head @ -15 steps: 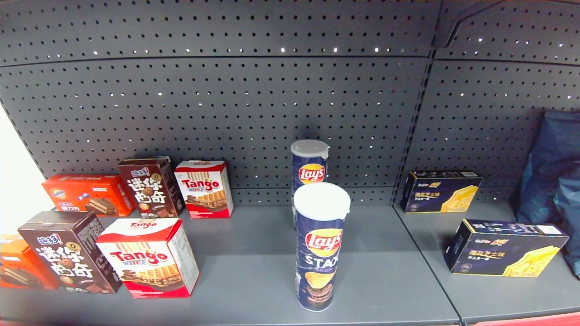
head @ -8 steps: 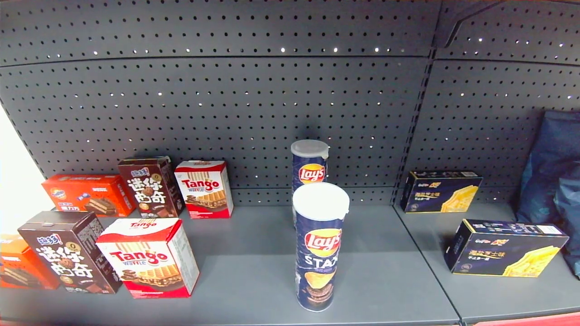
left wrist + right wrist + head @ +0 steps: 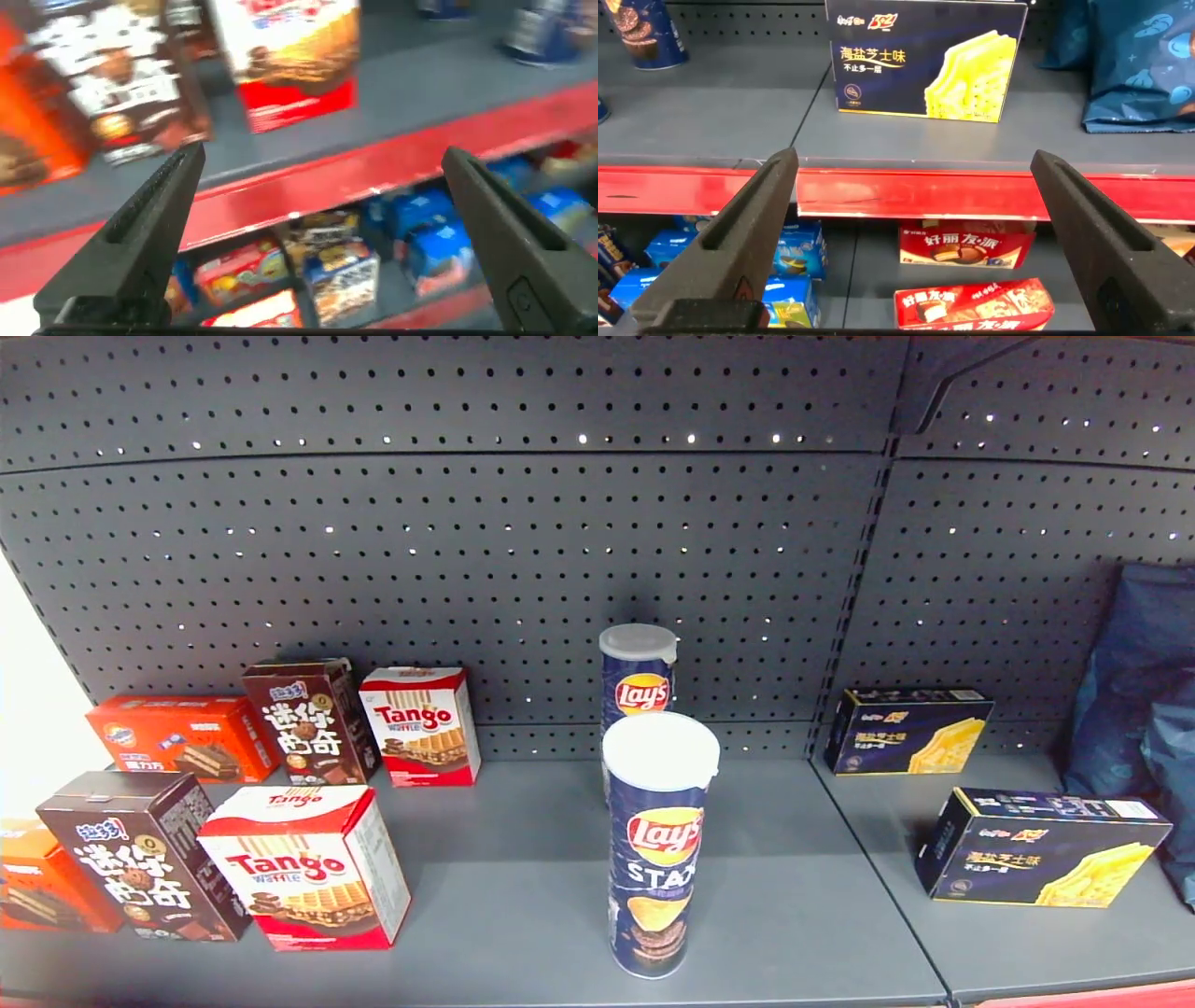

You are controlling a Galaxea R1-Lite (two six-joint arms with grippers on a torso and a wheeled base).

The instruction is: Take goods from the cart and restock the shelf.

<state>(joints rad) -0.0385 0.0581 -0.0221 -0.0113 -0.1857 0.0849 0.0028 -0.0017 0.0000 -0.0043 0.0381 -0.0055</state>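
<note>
The shelf [image 3: 523, 905] carries 2 upright navy chip cans, one behind the other: the front can [image 3: 659, 859] stands near the shelf's front edge, the rear can [image 3: 638, 681] by the pegboard [image 3: 467, 569]. Bare shelf lies open on both sides of them, between the red-and-white wafer box [image 3: 308, 868] and the navy cracker box [image 3: 1041, 847]. The left gripper [image 3: 322, 154] and right gripper [image 3: 915, 157] face the red front lip [image 3: 971, 191], jaws apart and empty.
</note>
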